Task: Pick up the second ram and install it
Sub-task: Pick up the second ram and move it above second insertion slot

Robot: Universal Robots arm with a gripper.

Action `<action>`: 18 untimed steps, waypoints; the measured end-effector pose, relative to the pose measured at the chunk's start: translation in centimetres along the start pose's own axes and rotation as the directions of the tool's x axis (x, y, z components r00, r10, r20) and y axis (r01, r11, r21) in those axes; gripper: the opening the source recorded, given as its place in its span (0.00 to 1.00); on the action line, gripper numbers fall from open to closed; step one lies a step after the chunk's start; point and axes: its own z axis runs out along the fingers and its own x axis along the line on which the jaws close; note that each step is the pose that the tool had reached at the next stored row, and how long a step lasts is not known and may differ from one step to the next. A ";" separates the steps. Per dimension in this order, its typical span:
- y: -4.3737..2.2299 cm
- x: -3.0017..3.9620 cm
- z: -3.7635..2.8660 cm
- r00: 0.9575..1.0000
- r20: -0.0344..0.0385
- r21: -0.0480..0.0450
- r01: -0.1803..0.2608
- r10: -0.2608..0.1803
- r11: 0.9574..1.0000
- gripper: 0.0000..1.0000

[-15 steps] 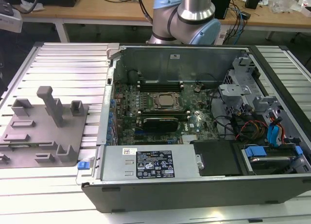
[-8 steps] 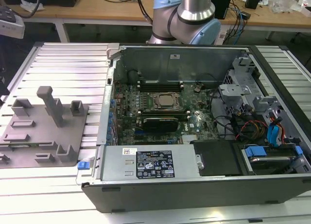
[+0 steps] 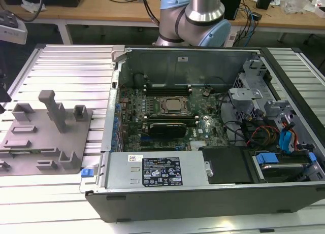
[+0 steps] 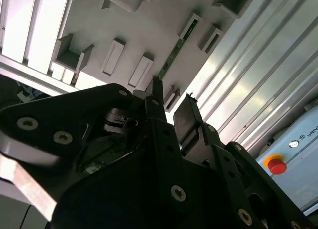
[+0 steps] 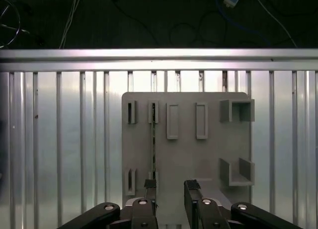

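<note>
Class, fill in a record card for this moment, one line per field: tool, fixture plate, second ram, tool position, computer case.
tool: open, holding nothing
fixture plate: grey, lying on the ribbed metal table
second ram: green stick standing on edge in the plate's slots, not gripped
tool position: over the plate, by one end of the ram
computer case: open, motherboard exposed, to the exterior view's right of the plate
</note>
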 end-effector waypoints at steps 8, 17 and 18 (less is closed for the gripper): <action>-0.02 0.11 0.93 1.000 0.000 0.000 0.002 -0.002 1.000 0.36; -0.03 0.15 1.72 1.000 0.000 0.000 0.003 -0.003 1.000 0.36; -0.04 0.16 1.91 1.000 0.000 0.000 0.003 -0.003 1.000 0.36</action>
